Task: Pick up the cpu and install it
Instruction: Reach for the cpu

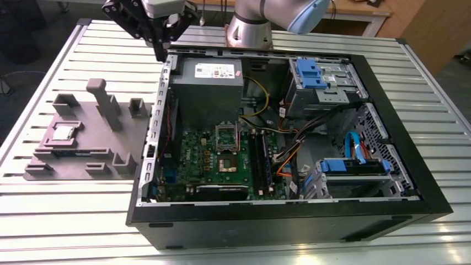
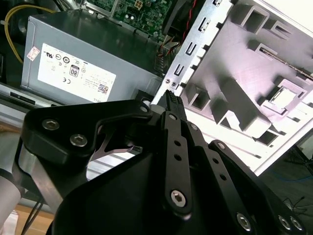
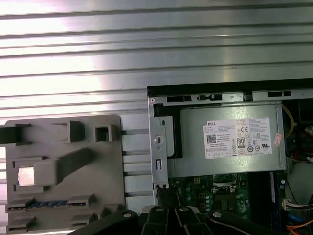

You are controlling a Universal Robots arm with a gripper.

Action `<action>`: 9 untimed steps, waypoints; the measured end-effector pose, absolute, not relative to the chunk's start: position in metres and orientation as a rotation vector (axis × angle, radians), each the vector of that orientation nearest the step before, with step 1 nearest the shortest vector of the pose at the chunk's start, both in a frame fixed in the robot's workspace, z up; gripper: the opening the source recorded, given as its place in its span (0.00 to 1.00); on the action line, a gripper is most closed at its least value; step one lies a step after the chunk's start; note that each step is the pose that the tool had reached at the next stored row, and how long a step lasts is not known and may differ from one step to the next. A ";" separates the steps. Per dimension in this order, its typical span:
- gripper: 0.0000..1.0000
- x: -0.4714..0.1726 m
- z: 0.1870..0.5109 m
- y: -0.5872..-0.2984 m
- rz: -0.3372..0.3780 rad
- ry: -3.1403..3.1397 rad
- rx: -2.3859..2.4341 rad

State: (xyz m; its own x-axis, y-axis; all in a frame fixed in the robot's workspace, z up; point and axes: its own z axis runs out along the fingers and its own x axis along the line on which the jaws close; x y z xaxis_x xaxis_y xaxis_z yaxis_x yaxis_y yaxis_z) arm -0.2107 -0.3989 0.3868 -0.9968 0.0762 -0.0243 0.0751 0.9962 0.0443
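The cpu (image 1: 65,132) is a small shiny square chip lying in a recess of the grey fixture block (image 1: 88,110) on the exterior view's left; it also shows in both wrist views as the cpu (image 3: 25,175) (image 2: 282,98). My gripper (image 1: 160,53) hangs above the back left corner of the open computer case (image 1: 147,182), well away from the chip. Its black fingers meet at the tips, with nothing between them, as seen at the gripper (image 2: 172,99) (image 3: 164,192). On the green motherboard (image 1: 195,160) the socket (image 1: 226,160) lies bare with its metal frame (image 1: 225,132) raised.
A grey power supply box (image 1: 207,83) with a white label fills the case's back corner. Drive bays with blue clips (image 1: 316,77) and bundled cables (image 1: 294,149) occupy the exterior view's right side. The fixture block has tall posts (image 1: 99,96). Everything rests on a slatted metal table (image 1: 44,215).
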 end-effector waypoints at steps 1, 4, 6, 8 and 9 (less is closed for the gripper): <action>0.10 -0.212 0.387 -0.399 0.068 3.113 0.118; 0.10 -0.214 0.387 -0.399 0.068 3.113 0.118; 0.10 -0.216 0.387 -0.399 0.068 3.113 0.118; 0.10 -0.218 0.387 -0.399 0.068 3.113 0.118; 0.10 -0.219 0.387 -0.399 0.068 3.113 0.118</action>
State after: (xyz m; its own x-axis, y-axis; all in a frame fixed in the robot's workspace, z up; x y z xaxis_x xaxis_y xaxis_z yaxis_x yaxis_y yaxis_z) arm -0.2185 -0.3989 0.3865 -0.9968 0.0762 -0.0244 0.0751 0.9962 0.0443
